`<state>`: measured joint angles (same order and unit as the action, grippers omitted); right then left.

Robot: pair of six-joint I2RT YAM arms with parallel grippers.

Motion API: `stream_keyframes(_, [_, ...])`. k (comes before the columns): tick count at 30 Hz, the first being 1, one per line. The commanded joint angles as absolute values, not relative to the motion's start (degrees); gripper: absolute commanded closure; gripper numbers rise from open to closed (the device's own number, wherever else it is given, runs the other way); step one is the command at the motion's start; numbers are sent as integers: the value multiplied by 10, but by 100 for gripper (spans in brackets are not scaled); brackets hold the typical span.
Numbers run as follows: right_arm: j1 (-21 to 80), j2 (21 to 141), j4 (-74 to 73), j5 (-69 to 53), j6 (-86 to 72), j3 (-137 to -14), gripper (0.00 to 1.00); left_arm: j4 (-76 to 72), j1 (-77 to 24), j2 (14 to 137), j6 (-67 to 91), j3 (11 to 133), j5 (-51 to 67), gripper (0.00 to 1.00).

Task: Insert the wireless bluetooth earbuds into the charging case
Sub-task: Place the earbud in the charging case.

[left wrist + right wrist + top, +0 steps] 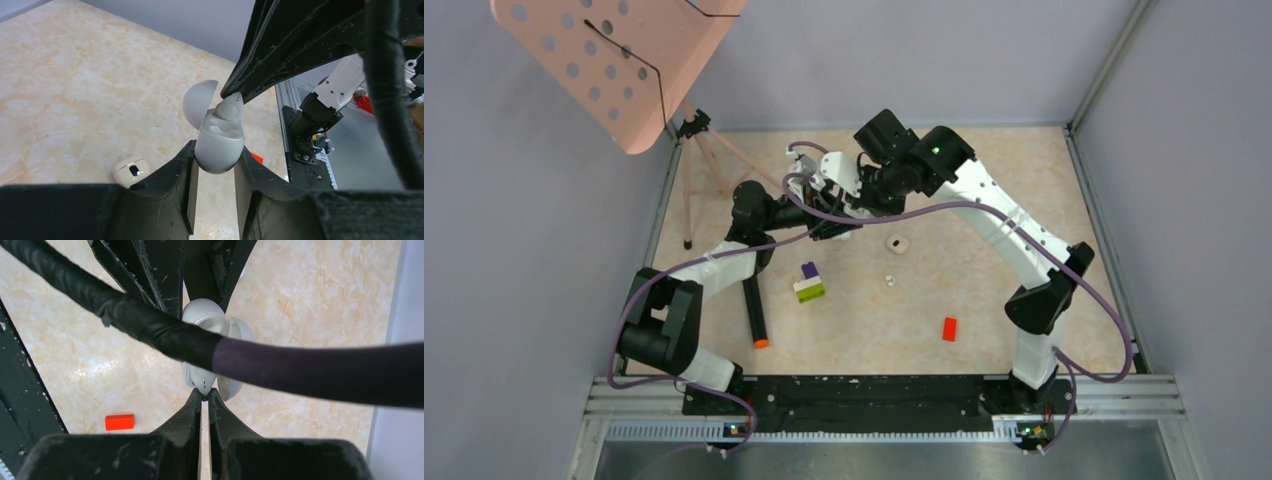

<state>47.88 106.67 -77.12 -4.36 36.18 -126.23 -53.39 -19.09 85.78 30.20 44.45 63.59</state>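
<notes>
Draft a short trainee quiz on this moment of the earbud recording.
1. True or false: the charging case held in the left gripper has its lid shut.
2. The single loose brick is coloured: A red, B blue, C yellow.
3. Fill in: the shut right gripper touches an ______ seated in the case.
Key: 1 false, the lid stands open; 2 A; 3 earbud.

No legible text, label, brand, number or sign on anything visible.
</notes>
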Motion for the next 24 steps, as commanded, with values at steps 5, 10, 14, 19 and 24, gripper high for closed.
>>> stream_keyframes(5, [465,1065,-750,-35,339,-1256,97,-583,-193,845,296,448,640,100])
stream_keyframes(10, [465,1063,-741,-40,330,-1262,81,-583,-193,849,296,451,640,100])
stream_keyframes(14, [464,1064,-741,-47,324,-1276,76,-583,-193,851,297,452,639,100])
stream_keyframes(19, [464,1058,-758,-51,323,-1306,74,-581,-193,853,297,450,636,100])
stream_keyframes(24, [464,1022,-781,-67,315,-1337,73,-571,-191,853,298,447,627,100])
